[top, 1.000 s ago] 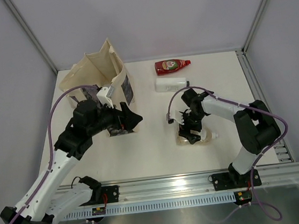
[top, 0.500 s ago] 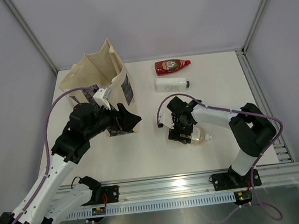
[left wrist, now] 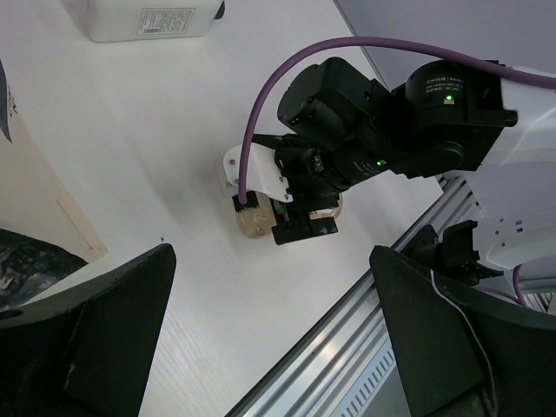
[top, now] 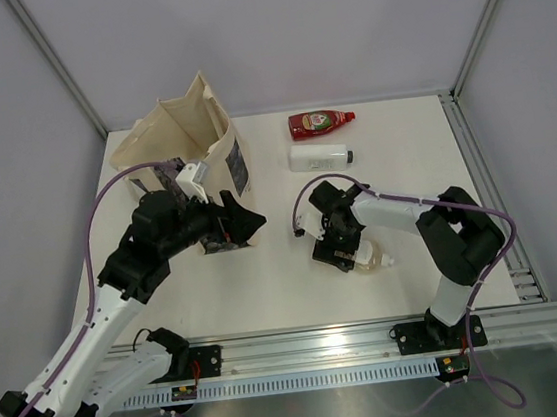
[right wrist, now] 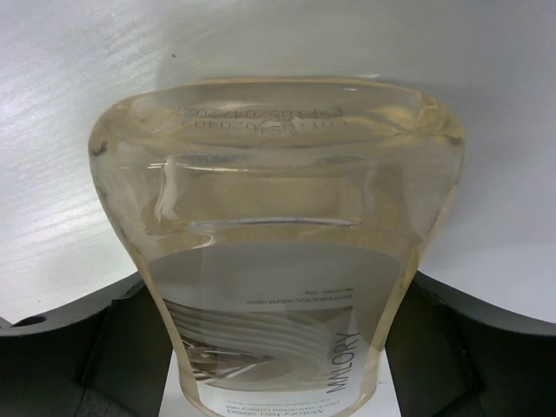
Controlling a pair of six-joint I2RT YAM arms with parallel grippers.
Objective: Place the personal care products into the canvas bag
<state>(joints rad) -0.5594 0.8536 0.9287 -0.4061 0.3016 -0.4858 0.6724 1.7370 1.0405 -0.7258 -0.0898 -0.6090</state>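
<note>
right wrist view, right pincer (right wrist: 280, 321) clasping the clear amber bottle (right wrist: 278, 200), left wrist view, left pincer (left wrist: 274, 295) spread wide, empty

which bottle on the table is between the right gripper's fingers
The clear amber bottle, clamped in the right gripper; the red bottle and white bottle lie farther back, clear of both arms.

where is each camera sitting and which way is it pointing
Top external: above and behind the bases, looking down on the white table; both arms show.
Left wrist: on the left arm, facing across to the right gripper; its own dark fingers frame the bottom corners.
Right wrist: close behind the clear amber plastic bottle gripped between its own fingers.
Shared: top external and left wrist show it too.
</note>
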